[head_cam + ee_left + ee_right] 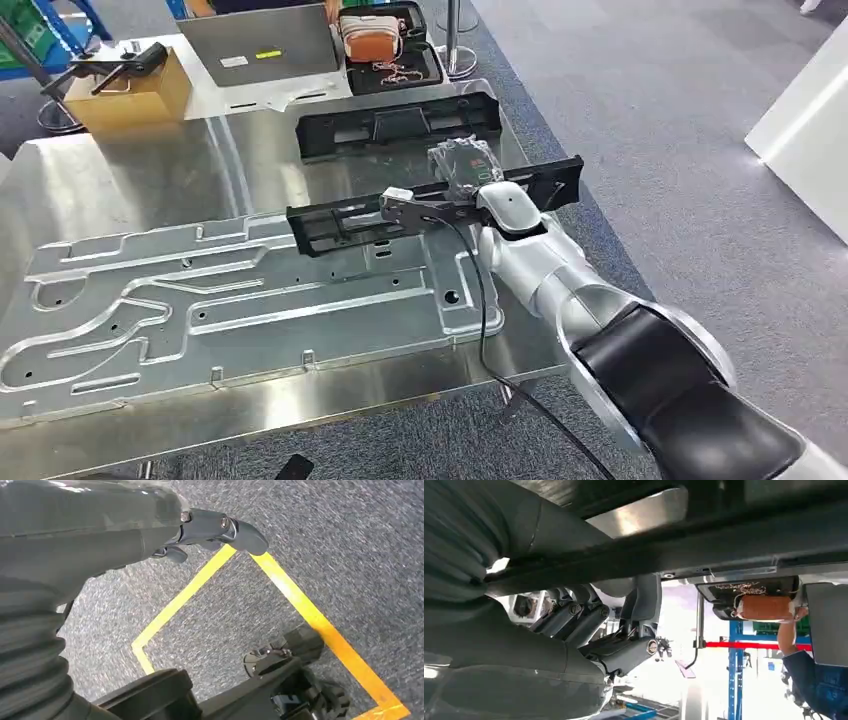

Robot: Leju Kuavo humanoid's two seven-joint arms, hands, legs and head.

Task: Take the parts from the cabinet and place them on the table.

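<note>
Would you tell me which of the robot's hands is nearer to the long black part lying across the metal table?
Right. The right hand is at the long black part over the table; the left hand hangs down over the carpet, away from it.

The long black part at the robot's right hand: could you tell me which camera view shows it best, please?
The head view: the long black part lies across the metal table in full, with the right hand on it. The right wrist view gives a close dark stretch of its underside only. The left wrist view looks at carpet.
</note>
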